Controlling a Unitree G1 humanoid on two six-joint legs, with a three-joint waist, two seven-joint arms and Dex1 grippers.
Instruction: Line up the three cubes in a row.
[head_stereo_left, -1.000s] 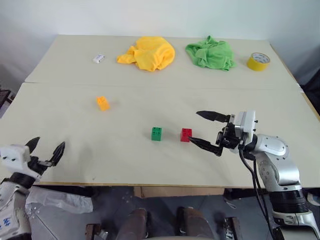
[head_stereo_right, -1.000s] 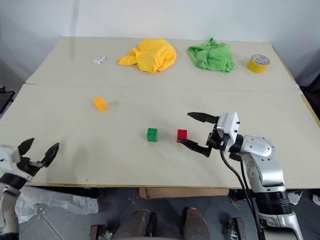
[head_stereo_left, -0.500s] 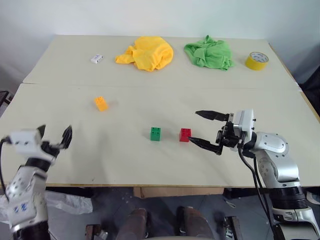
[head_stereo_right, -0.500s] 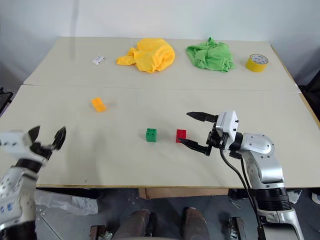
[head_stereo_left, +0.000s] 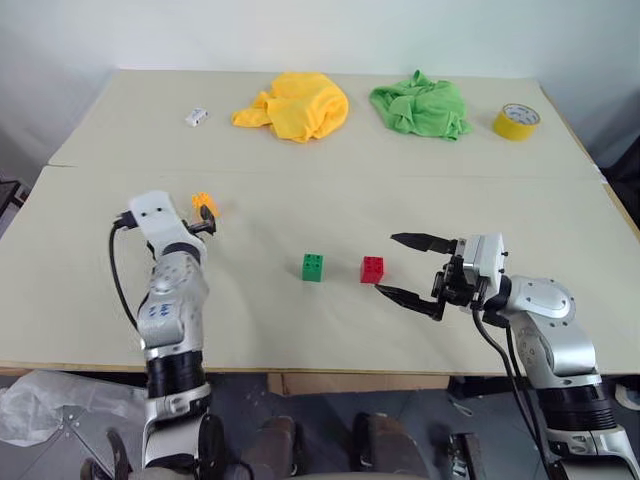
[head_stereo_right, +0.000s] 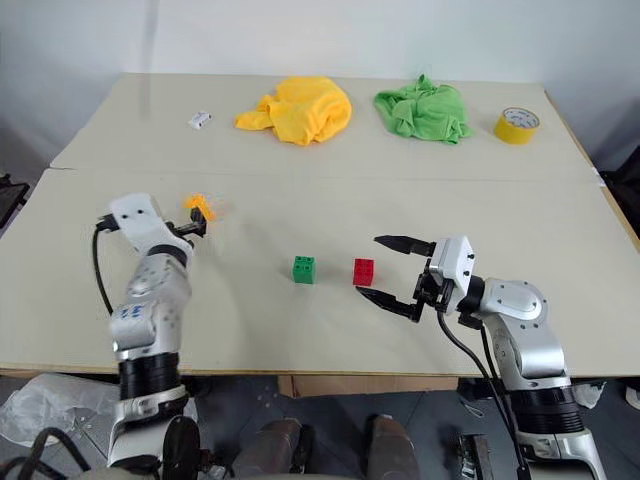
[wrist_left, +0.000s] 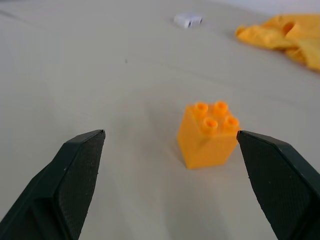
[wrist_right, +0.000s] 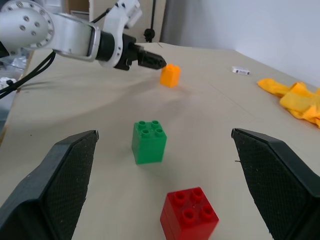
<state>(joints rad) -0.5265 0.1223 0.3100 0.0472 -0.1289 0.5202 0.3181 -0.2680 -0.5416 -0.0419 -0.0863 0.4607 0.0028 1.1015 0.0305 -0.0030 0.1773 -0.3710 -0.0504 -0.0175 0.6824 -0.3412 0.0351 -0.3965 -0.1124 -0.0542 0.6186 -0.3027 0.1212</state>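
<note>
Beige table (head_stereo_left: 300, 320), left pincer (head_stereo_left: 207, 220) wide before orange cube (wrist_left: 208, 134), right pincer (head_stereo_left: 408, 270) wide beside red cube (head_stereo_left: 372, 269).

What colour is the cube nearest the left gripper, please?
Orange-yellow cube, clearest in the left wrist view.

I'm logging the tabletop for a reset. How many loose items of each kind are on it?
Studded cubes: 3 (orange, green, red)
Cloths: 2 (yellow, green)
Tape roll: 1
Small white block: 1
Total: 7
</note>
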